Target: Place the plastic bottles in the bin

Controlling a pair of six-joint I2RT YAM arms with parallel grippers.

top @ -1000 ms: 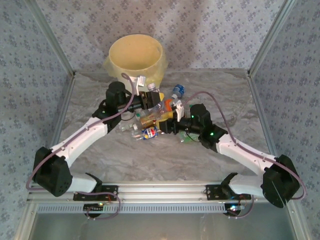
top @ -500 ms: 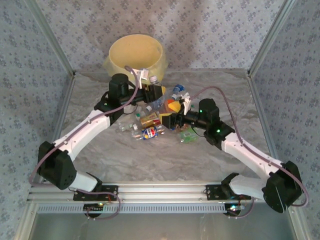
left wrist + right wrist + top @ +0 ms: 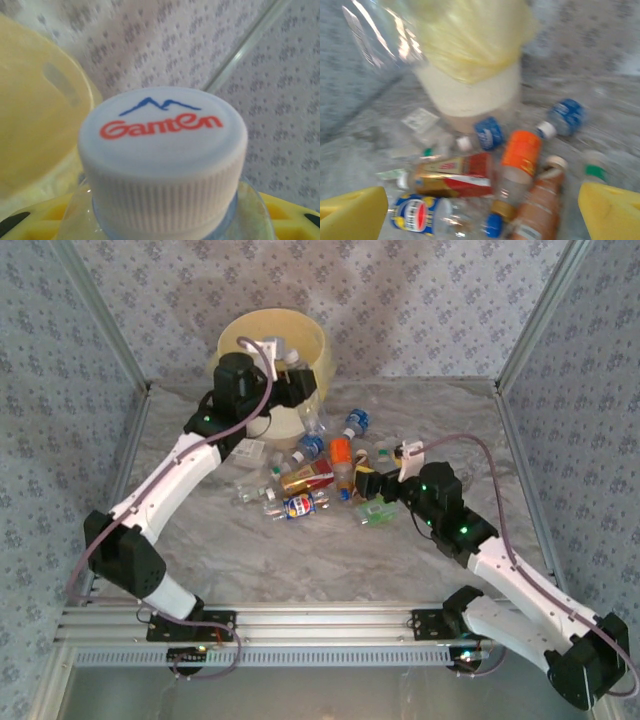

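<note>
Where the top view looks down, a grey marbled cloth covers the table, closed in by blue-grey patterned walls and slanting metal posts. One bin stands at upper centre. The bottles lie in a heap at mid-frame just below it; about nine can be told apart, though the clear ones blur together. A second ago the left gripper was above the heap's far end; now it is up at the bin's near rim. The right gripper, then above the heap, now sits back at the heap's right edge.

In the left wrist view, one bottle's white ribbed cap is at centre, printed in red under a blue peak. Yellow fingers show at both lower corners, so the left gripper pinches this bottle. The bin's yellow wall rises at left, with patterned wall and a post behind.

In the right wrist view, the right gripper is spread wide, its yellow tips at the lower corners, nothing between them but the heap below. Seven bottles are countable:
- two with blue labels
- one orange
- one gold and red
- one blue, red and white
- one brownish-orange
- one with a green band

Blurred clear ones lie at left. The bin's bagged side is at top centre.
</note>
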